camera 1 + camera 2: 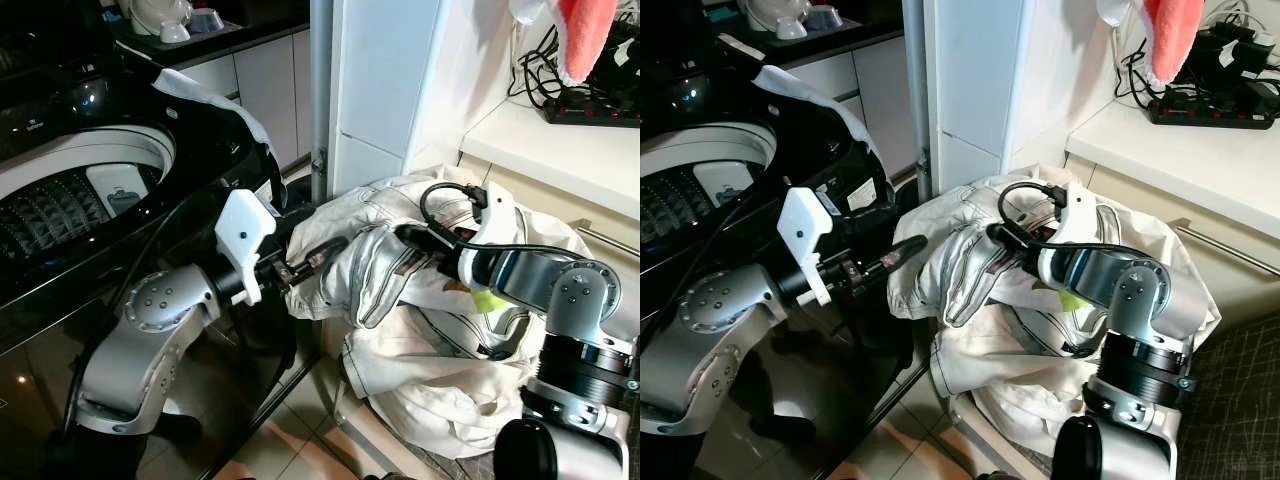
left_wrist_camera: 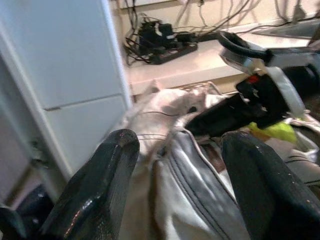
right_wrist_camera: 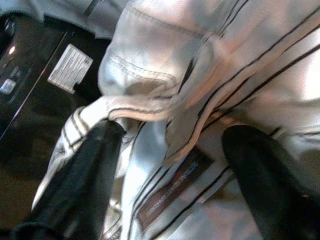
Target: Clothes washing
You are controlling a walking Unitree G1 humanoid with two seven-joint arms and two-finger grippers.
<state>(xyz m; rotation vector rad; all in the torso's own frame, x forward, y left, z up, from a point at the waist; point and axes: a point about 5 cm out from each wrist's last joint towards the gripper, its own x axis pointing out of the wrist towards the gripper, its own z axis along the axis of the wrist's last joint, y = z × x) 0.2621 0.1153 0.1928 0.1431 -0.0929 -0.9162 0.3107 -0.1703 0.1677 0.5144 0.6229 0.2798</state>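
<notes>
A cream jacket with dark piping [image 1: 440, 350] lies heaped to the right of the black top-loading washing machine [image 1: 60, 200], whose drum is uncovered. My left gripper [image 1: 312, 262] reaches from the machine's side to the jacket's left edge. Its fingers [image 2: 100, 185] are spread, with cloth [image 2: 185, 185] lying between them. My right gripper [image 1: 412, 240] presses into the top of the heap from the right. It is open too, with a fold and a dark label [image 3: 170, 190] between its fingers [image 3: 80, 180]. Neither gripper has closed on the cloth.
A white cloth [image 1: 215, 100] hangs over the machine's right rim. A white cabinet column [image 1: 385, 70] stands behind the heap. On the counter at right lies a power strip with cables [image 1: 590, 105], under a hanging pink cloth [image 1: 585, 35]. Tiled floor [image 1: 300, 440] shows below.
</notes>
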